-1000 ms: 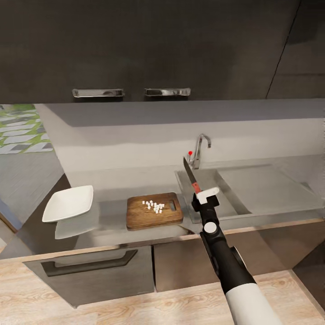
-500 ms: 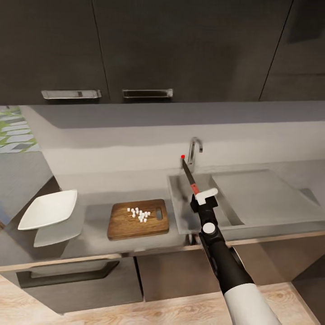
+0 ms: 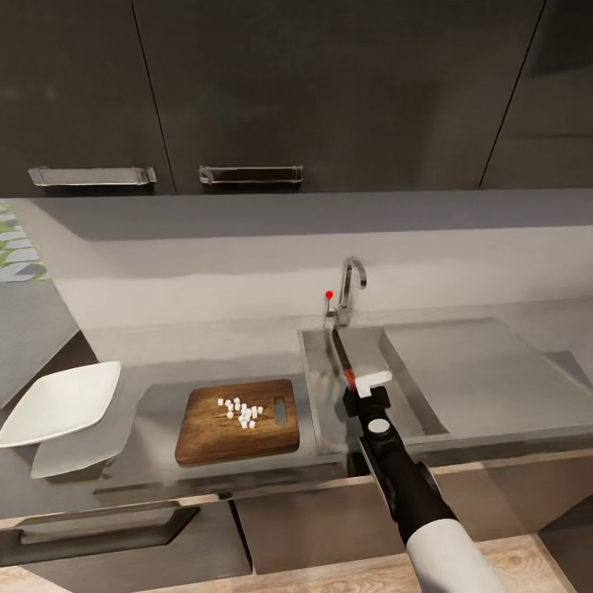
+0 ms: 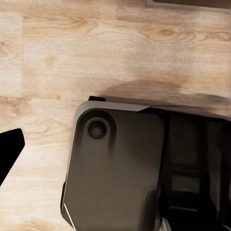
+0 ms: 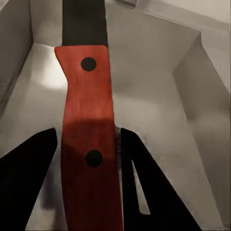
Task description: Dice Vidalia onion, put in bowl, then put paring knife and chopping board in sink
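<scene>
my right gripper [image 3: 368, 385] is clamped on the paring knife [image 3: 342, 356] by its red-orange handle, over the basin of the sink [image 3: 486, 375]. the right wrist view adds detail that the head view lacks: the handle [image 5: 89, 139] carries two dark rivets and sits between the two black fingers [image 5: 26, 178], with the grey steel basin walls [image 5: 159, 96] behind it. in the head view the dark blade points away from me toward the tap [image 3: 350, 288] and its red-tipped knob [image 3: 329, 295].

the left wrist view looks down on light wooden flooring [image 4: 96, 53] and a dark part of the robot's body [image 4: 115, 168]; a black finger tip [image 4: 9, 149] shows at the edge, and i cannot tell whether that left gripper is open or closed.

on the countertop [image 3: 156, 408], beside the sink, lies the chopping board [image 3: 237, 420]. the diced onion [image 3: 240, 411] sits on it in a small cluster. the bowl [image 3: 59, 403] stands further along, apart from the board; it holds nothing.
</scene>
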{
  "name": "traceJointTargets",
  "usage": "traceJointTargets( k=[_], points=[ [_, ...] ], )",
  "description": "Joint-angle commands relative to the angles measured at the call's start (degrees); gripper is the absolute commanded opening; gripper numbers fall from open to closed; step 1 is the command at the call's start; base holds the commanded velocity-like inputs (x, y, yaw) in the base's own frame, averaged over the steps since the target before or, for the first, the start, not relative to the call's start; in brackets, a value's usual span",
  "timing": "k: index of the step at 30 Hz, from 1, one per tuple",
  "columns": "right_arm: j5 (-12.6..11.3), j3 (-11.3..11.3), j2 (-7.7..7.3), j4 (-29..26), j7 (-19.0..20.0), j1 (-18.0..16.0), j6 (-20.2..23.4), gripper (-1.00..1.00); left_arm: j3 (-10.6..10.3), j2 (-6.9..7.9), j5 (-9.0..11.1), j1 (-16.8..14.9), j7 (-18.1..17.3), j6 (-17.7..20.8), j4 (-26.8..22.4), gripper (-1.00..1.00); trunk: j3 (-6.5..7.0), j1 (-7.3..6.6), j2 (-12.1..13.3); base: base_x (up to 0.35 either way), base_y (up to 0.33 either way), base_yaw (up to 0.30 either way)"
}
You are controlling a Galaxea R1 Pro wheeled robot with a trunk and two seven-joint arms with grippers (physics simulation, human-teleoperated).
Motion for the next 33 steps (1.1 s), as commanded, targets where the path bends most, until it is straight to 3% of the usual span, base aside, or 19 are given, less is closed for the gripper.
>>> traceJointTargets(
  k=[1,5,8,10,14,18,19,23,28,31,32,33],
  points=[
    [0.29,0.12,-0.02,0.73,0.07,-0.04,0.67,-1.0,0.08,-0.04,0.56,0.02,-0.1,-0.05,-0.1,1.0,-0.08,0.02,-0.08,0.009,0.0,0.0],
    [0.09,0.08,-0.1,2.64,0.38,-0.04,1.65,-1.0,0.08,-0.04,0.56,0.02,-0.1,-0.05,-0.21,1.0,-0.08,0.02,-0.08,0.003,0.0,0.0],
    [-0.37,0.06,-0.14,3.39,0.41,-0.11,5.28,-1.0,0.08,-0.04,0.56,0.02,-0.1,-0.05,-0.3,1.0,-0.08,0.02,-0.08,0.0,0.0,0.0],
    [-1.95,0.06,-0.47,3.48,0.37,-0.12,6.54,-1.0,0.08,-0.04,0.56,0.02,-0.1,-0.05,-0.3,1.0,-0.08,0.02,-0.08,0.0,0.0,0.0],
    [-7.48,0.06,-1.19,3.47,0.35,-0.29,10.35,-1.0,0.08,-0.04,0.58,0.02,-0.1,-0.05,-0.24,1.0,-0.08,0.02,-0.08,0.0,0.0,0.0],
    [-8.91,0.06,-1.37,3.42,0.22,-1.24,14.21,-1.0,0.08,-0.04,0.64,0.02,-0.1,-0.05,-0.24,1.0,-0.08,0.02,-0.08,0.0,0.0,0.0],
    [-9.03,0.06,-1.59,3.48,0.23,-2.88,17.27,-1.0,0.08,-0.04,0.65,0.02,-0.1,-0.05,-0.25,1.0,-0.08,0.02,-0.08,0.0,0.0,0.0],
    [-9.15,0.06,-1.84,6.05,0.18,-9.37,22.98,-1.0,0.08,-0.04,0.65,0.02,-0.1,-0.05,-0.26,1.0,-0.08,0.02,-0.08,0.0,0.0,0.0],
    [-9.63,-0.02,-2.3,24.87,0.15,-25.21,24.61,-1.0,0.08,-0.04,0.65,0.02,-0.1,-0.05,-0.27,1.0,-0.08,0.02,-0.08,0.0,0.0,0.0],
    [-13.53,-0.02,-2.56,28.56,0.17,-27.2,24.62,-1.0,0.08,-0.04,0.65,0.02,-0.1,-0.05,-0.26,1.0,-0.08,0.02,-0.08,0.0,0.0,0.0],
    [-18.46,0.05,-2.71,30.52,0.25,-27.67,24.38,-1.0,0.08,-0.04,0.65,0.02,-0.1,-0.05,-0.26,1.0,-0.08,0.02,-0.08,0.0,0.0,0.0],
    [-20.22,0.09,-2.77,31.75,0.31,-27.76,24.13,-1.0,0.08,-0.04,0.65,0.02,-0.1,-0.05,-0.26,1.0,-0.08,0.02,-0.08,0.0,0.0,0.0]
  ],
)
